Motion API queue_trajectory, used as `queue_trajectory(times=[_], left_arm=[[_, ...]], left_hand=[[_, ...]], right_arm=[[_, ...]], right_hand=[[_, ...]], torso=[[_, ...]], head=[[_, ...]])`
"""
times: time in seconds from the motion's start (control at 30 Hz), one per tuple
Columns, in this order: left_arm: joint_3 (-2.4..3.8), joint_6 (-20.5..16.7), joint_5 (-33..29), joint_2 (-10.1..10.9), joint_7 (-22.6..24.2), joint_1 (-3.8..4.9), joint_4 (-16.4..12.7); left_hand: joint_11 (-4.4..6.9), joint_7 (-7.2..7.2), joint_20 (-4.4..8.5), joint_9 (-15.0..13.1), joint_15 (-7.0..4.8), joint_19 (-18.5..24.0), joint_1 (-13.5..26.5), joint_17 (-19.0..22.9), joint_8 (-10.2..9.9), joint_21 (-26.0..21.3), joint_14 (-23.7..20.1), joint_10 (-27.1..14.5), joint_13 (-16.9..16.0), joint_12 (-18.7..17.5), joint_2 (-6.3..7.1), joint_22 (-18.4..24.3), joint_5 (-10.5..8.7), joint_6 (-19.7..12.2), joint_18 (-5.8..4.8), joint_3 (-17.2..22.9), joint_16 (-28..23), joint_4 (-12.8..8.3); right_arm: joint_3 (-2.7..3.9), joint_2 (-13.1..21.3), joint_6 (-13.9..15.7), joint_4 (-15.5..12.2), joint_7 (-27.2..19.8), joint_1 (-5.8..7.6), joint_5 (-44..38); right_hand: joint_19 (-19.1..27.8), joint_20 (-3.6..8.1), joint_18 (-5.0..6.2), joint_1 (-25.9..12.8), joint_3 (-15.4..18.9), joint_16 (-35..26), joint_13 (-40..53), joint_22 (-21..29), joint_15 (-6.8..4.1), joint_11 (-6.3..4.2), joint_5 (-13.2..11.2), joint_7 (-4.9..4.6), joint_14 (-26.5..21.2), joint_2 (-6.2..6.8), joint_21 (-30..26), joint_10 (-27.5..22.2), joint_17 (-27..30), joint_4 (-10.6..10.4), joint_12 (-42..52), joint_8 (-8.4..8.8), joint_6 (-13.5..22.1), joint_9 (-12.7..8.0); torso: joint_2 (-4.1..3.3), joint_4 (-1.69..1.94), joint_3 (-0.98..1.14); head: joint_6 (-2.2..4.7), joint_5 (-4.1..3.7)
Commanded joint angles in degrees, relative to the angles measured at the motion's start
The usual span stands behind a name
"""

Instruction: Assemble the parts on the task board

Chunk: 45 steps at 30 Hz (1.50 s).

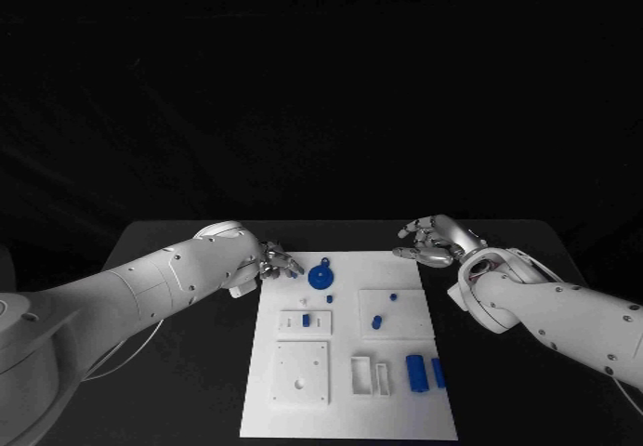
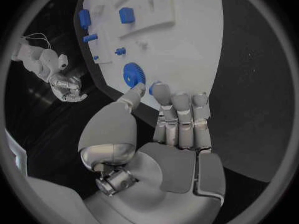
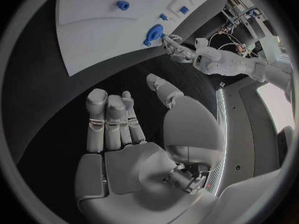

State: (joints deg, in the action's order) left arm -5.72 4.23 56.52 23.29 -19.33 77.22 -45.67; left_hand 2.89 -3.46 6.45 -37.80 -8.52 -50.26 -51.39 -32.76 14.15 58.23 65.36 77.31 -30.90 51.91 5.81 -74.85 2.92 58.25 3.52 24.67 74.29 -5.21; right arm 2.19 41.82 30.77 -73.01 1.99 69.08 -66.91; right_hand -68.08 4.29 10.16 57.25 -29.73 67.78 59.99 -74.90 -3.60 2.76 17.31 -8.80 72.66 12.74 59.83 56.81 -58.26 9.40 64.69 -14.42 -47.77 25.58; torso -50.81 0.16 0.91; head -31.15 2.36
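Head view: left hand (image 1: 275, 262) pinching small blue part (image 2: 154, 86) beside gear (image 1: 321, 276); right hand (image 1: 431, 242) empty, fingers apart.

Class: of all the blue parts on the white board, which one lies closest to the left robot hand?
The round blue gear, at the board's far end by the left robot hand; the other blue parts are small pegs and cylinders nearer the robot.

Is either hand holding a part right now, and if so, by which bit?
Right hand holds nothing. Left hand has fingertips at the blue gear; a small blue bit shows between them, but a hold cannot be told.
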Motion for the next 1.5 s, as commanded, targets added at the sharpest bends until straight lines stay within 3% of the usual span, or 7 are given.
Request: queue_trajectory(times=[0.03,0.1,0.33,0.6,0.8,1.17,1.5], left_arm=[[-0.1,0.81,-0.66,-0.24,0.41,-0.22,0.11],[-0.1,0.75,-0.89,-0.29,0.43,-0.22,0.29],[-0.1,0.68,-1.1,-0.26,0.46,-0.22,0.77],[-0.1,0.94,-1.48,-0.26,0.59,-0.22,0.75],[-0.1,0.89,-1.92,-0.2,0.63,-0.22,0.78],[-0.07,-1.8,-3.39,0.77,0.97,-0.24,0.39],[-0.05,-4.91,-6.75,4.73,0.84,-0.19,-6.65]], left_hand=[[0.07,-0.07,7.3,0.16,-0.36,0.06,0.08,0.07,0.03,0.08,0.06,0.38,0.07,0.05,-0.75,-0.1,0.08,0.5,-0.62,-0.18,0.33,-0.47],[0.07,-0.07,7.28,0.31,-0.36,0.09,0.44,0.14,0.01,0.01,0.03,0.37,0.13,0.01,-2.06,-0.12,0.1,0.59,-0.68,-0.35,0.35,-0.47],[0.09,-0.05,7.31,0.58,-0.38,0.15,0.74,0.25,-0.06,-0.08,-0.02,0.35,0.2,-0.02,-3.63,-0.19,0.12,0.65,-0.71,-0.61,0.4,-0.83],[0.13,0.0,7.36,0.89,-0.43,0.22,-1.13,0.4,0.02,-0.11,-0.06,0.35,0.26,0.03,-6.25,-0.39,0.83,0.96,-0.76,0.23,0.52,-3.4],[0.18,0.06,7.37,1.07,-0.45,-0.22,-4.28,0.59,0.29,-0.11,0.05,0.5,0.37,0.04,-5.43,-0.4,-0.04,1.47,-0.9,4.67,0.6,-4.93],[0.77,0.67,7.35,0.59,-0.9,-0.88,-5.21,0.79,1.89,0.16,0.49,0.83,0.41,0.25,-6.3,-0.59,-0.02,3.58,-1.24,8.65,0.94,-5.67],[1.4,1.33,7.66,0.42,-1.41,-1.52,-4.56,0.88,2.95,0.44,1.15,1.42,0.38,0.51,-5.79,-0.71,0.5,5.23,-1.12,9.94,1.3,-6.07]], right_arm=[[0.03,-0.08,-0.51,-0.03,-0.44,-0.02,-0.08],[0.03,-0.1,-0.45,0.01,-0.51,-0.02,-0.08],[0.03,-0.28,-0.56,0.36,-0.46,-0.02,-0.08],[0.03,-0.27,-0.67,0.33,-0.42,-0.02,-0.08],[0.03,-0.29,-0.73,0.36,-0.41,-0.02,-0.08],[0.03,-0.24,-0.77,0.37,-0.43,-0.02,-0.08],[0.03,0.17,-0.95,0.29,-0.35,-0.02,-0.05]], right_hand=[[0.01,0.24,4.84,-0.6,0.29,-0.17,-0.07,-0.75,-0.1,-0.1,0.32,-0.4,-0.05,0.02,-0.4,-0.26,0.08,-0.16,0.38,-0.21,0.1,-0.07],[0.01,0.24,4.84,-0.6,0.29,-0.17,-0.08,-0.75,-0.1,-0.1,0.34,-0.39,-0.05,0.01,-0.4,-0.26,0.08,-0.16,0.38,-0.22,0.1,-0.07],[-0.01,0.25,4.84,-0.58,0.28,-0.16,-0.1,-0.76,-0.11,-0.11,0.41,-0.39,-0.03,-0.03,-0.4,-0.25,0.08,-0.17,0.41,-0.22,0.09,-0.07],[-0.03,0.26,4.84,-0.55,0.27,-0.16,-0.12,-0.77,-0.12,-0.12,0.53,-0.38,-0.01,-0.06,-0.4,-0.23,0.07,-0.17,0.44,-0.24,0.08,-0.07],[-0.04,0.26,4.84,-0.54,0.27,-0.16,-0.14,-0.77,-0.12,-0.12,0.61,-0.38,-0.01,-0.07,-0.41,-0.22,0.07,-0.18,0.46,-0.24,0.07,-0.07],[-0.06,0.26,4.84,-0.59,0.29,-0.16,-0.18,-0.78,-0.12,-0.13,0.77,-0.37,0.01,-0.11,-0.41,-0.22,0.07,-0.23,0.49,-0.26,0.05,-0.07],[-0.06,0.26,4.84,-0.64,0.32,-0.16,-0.2,-0.79,-0.12,-0.13,0.86,-0.37,0.01,-0.09,-0.42,-0.22,0.07,-0.27,0.5,-0.27,0.04,-0.07]], torso=[[0.02,0.03,0.0],[0.01,0.03,0.02],[0.0,0.01,0.01],[-0.03,0.06,-0.01],[-0.01,0.03,-0.01],[0.04,0.07,-0.02],[0.12,0.2,-0.06]], head=[[-0.06,0.02],[-0.07,0.02],[-0.01,0.03],[-0.08,-0.05],[-0.21,0.07],[-0.2,0.16],[-0.14,0.3]])
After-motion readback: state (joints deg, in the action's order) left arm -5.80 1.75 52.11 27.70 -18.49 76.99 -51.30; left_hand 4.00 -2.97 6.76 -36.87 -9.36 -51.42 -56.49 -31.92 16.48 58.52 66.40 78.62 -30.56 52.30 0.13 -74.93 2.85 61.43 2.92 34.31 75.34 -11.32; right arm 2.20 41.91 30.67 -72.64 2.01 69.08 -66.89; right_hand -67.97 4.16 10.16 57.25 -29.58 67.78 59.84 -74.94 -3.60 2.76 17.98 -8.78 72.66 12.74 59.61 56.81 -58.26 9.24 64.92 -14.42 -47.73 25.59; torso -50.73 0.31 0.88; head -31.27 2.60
